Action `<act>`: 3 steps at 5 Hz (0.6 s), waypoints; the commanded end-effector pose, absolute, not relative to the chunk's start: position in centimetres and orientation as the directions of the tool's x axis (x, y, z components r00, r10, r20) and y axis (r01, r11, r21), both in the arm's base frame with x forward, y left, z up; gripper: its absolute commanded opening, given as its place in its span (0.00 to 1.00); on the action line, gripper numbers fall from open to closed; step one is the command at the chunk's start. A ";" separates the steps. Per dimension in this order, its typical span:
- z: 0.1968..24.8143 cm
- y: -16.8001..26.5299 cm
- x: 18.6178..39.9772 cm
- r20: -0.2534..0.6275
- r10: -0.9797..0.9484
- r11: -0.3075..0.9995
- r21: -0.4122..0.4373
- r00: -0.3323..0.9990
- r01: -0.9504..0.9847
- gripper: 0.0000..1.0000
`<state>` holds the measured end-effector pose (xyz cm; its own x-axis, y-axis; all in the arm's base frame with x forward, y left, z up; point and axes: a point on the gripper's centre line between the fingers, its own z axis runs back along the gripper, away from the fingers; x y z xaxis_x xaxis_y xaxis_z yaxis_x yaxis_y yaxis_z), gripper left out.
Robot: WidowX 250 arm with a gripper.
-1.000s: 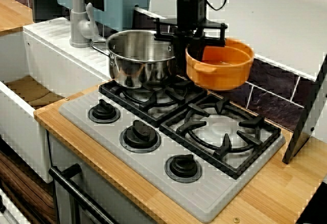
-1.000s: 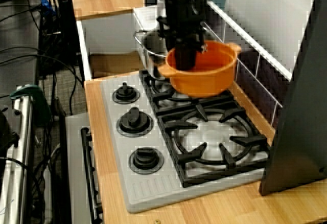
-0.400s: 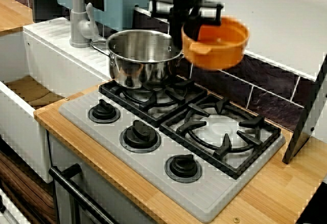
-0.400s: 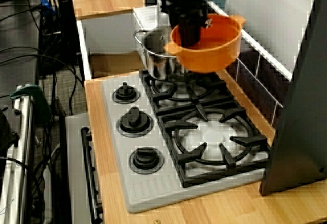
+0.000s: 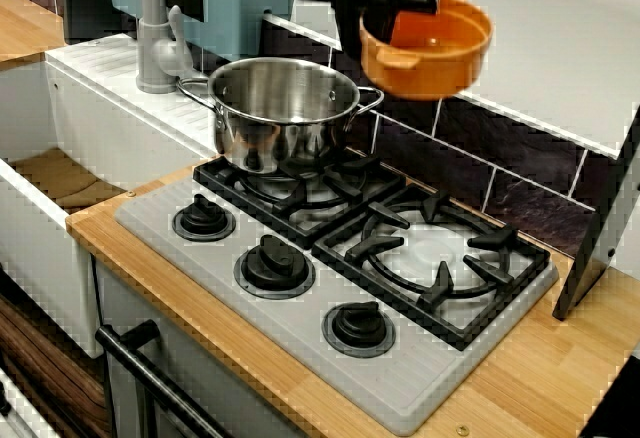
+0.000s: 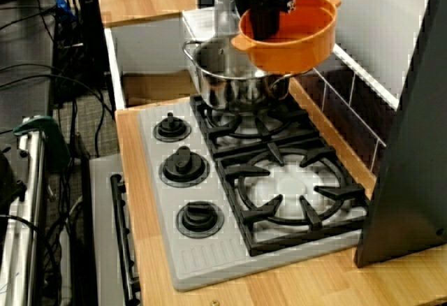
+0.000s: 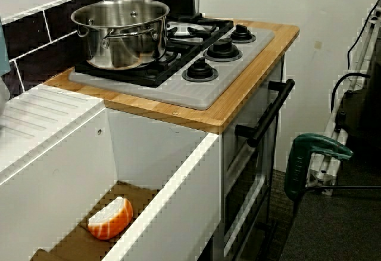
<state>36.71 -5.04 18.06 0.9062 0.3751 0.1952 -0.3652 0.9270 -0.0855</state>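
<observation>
My end effector (image 5: 378, 6) clamps the rim of the orange bowl (image 5: 432, 70), holding it aloft beside the steel pot (image 5: 285, 118); lowering, I judge, demands clearance from that pot.

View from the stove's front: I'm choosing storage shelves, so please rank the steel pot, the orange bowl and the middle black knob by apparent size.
1. Shiny round steel pot, largest.
2. Orange round plastic bowl, clearly smaller, though it hangs slightly farther back.
3. Middle black round stove knob, smallest.
</observation>
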 end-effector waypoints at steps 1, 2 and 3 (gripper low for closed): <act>20.5 -3.5 35.8 0.313 0.370 0.927 -0.067 0.875 -0.368 0.00; 21.3 -2.2 35.6 0.332 0.366 0.927 -0.050 0.869 -0.372 0.00; 21.9 -1.3 35.2 0.352 0.357 0.930 -0.042 0.866 -0.366 0.00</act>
